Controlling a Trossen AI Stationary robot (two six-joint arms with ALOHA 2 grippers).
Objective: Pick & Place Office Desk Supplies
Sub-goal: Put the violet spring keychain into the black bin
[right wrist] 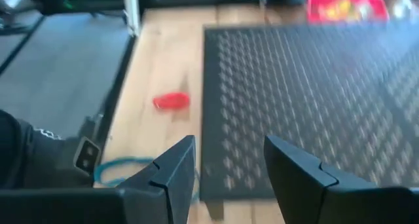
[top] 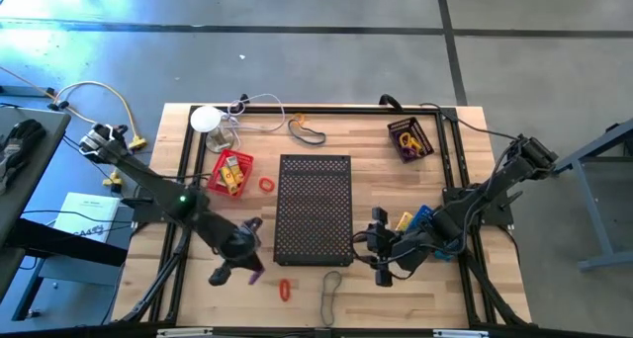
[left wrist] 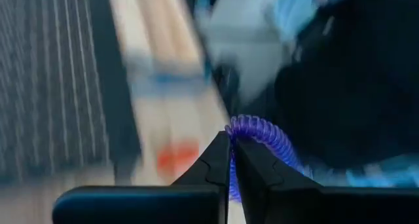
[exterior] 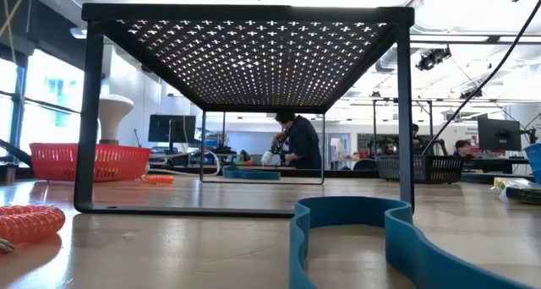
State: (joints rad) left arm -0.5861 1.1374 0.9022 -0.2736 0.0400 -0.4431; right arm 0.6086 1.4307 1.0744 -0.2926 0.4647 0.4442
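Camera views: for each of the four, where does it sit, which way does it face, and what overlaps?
High: overhead, straight down on the table; both arms show.
Low: table height, level under the black mesh shelf toward the room; no arm shows.
Left wrist: past the shut left tool, pinching a purple coil loop.
Right wrist: past the open right tool over the shelf.
Shared: the shelf and the red loop.

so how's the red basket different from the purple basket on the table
The red basket stands at the table's left side beside the black mesh riser; the purple basket stands near the far right corner. The red basket holds yellow pieces; the purple basket holds a yellow loop. The red basket looks slightly larger than the purple basket. Both are small open baskets resting on the wooden table, untouched by either gripper.
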